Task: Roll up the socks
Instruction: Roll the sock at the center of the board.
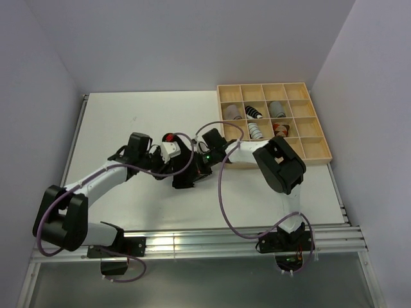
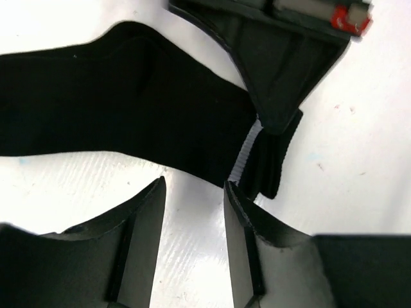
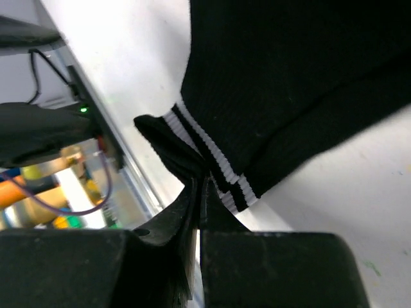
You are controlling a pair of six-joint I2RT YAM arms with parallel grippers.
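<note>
Grey walls (image 1: 192, 38) close in a white table (image 1: 128, 115), with a light wooden tray (image 1: 318, 138) of square compartments at its far right. Only the top view shows this tray and the rolled socks in it. A grey one (image 1: 231, 112), a black one with white stripes (image 1: 254, 111) and another grey one (image 1: 276, 108) sit side by side in one row. A white striped one (image 1: 255, 131) and a brown-orange one (image 1: 280, 129) are in the next row nearer the arms.

Both arms meet near the middle of the table, where a black sock (image 2: 128, 109) lies flat. From above it is hard to pick out among the black arm parts.

In the left wrist view, the left gripper (image 2: 194, 192) stands half apart just beside the sock's near edge. Bare table shows between its fingers (image 2: 144, 218). The same view shows a red part (image 2: 350, 19) on the other arm; any marking on it is too small to read.

In the right wrist view, the right gripper (image 3: 200, 186) is pinched tight on the sock's cuff, which bunches at the fingertips. Two thin white stripes cross the cuff there, while the left wrist view shows only a white sliver. A small green light (image 3: 82, 109) and cables (image 3: 77, 205) also appear there, beyond the table edge.
</note>
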